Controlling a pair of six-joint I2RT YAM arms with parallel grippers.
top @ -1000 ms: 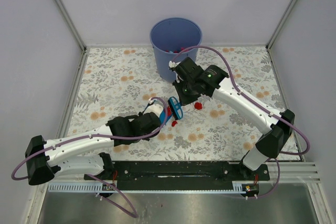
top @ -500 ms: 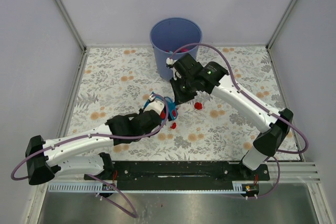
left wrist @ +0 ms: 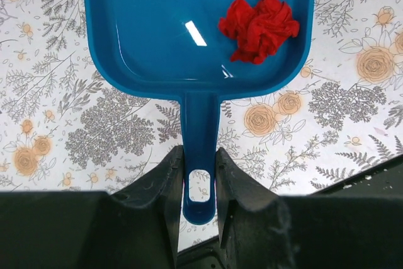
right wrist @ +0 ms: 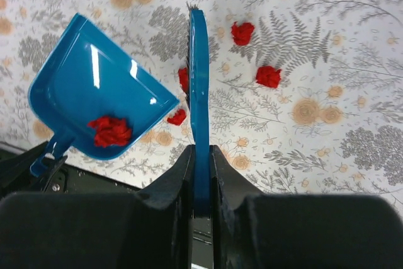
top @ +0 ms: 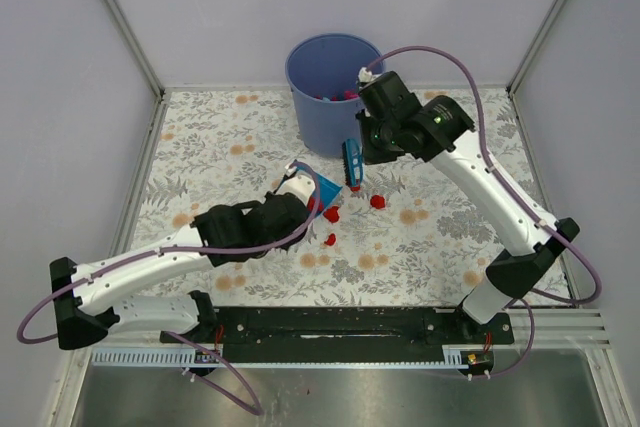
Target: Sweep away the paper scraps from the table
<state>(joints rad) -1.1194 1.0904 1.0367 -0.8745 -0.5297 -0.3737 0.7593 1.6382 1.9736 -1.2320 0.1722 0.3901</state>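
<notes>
The paper scraps [right wrist: 269, 75] are judged almost weightless, soft and crumpled, easily flicked or blown aside, so they are better nudged with bristles than pinched. One red scrap [left wrist: 259, 26] is seen lying inside the blue dustpan [left wrist: 151, 23], whose handle is clamped between the left jaws. Several more are scattered on the printed surface [top: 220, 137], some at the pan's lip and others farther off. The flat brush [right wrist: 199, 92] is gripped edge-on in the tightly closed right jaws and appears lifted off the surface. Short, light strokes toward the pan are advised.
</notes>
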